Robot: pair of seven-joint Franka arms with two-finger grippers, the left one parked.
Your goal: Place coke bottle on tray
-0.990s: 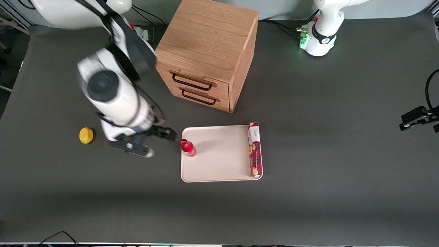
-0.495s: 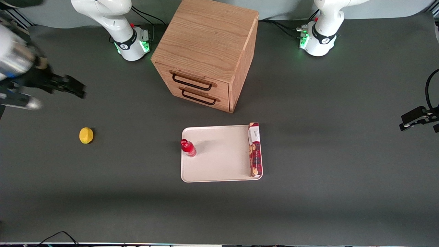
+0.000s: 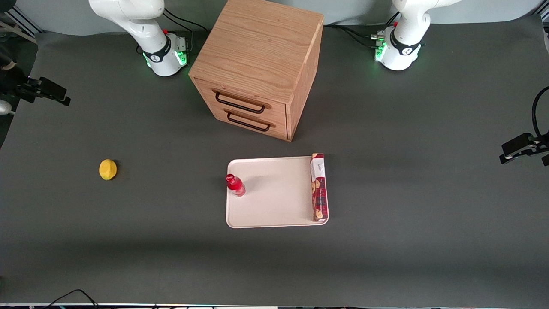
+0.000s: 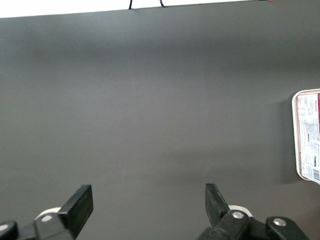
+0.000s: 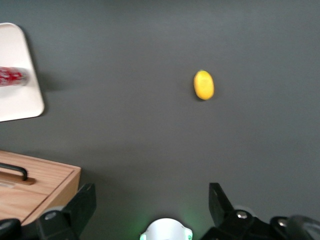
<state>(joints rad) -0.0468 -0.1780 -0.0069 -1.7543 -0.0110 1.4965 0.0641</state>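
1. Since the earlier frames, the gripper [image 3: 45, 91] has been withdrawn from beside the tray to the working arm's end of the bench, where it is seen above the bench edge; the coke bottle and the other objects are unchanged in position.
2. In the right wrist view the gripper [image 5: 150, 200] is shown with its two fingers [image 5: 80, 202] spread wide apart, and nothing is held between them.
3. The coke bottle [image 3: 235, 185] is shown standing on the tray [image 3: 274, 201], just inside the tray edge that faces the working arm's end of the bench; its red cap and white lettering are visible.
4. In the right wrist view the coke bottle [image 5: 11, 76] is seen blurred, on the tray [image 5: 15, 107] near a rounded corner.
5. A long red biscuit box [image 3: 318, 186] is seen lying along the tray edge toward the parked arm's end, well apart from the bottle.
6. A wooden drawer cabinet [image 3: 257, 68] with two dark handles is placed farther from the front camera than the tray, its drawers shut.
7. A lemon [image 3: 107, 169] is seen lying on the dark bench [image 3: 407, 193], well apart from the tray, toward the working arm's end.
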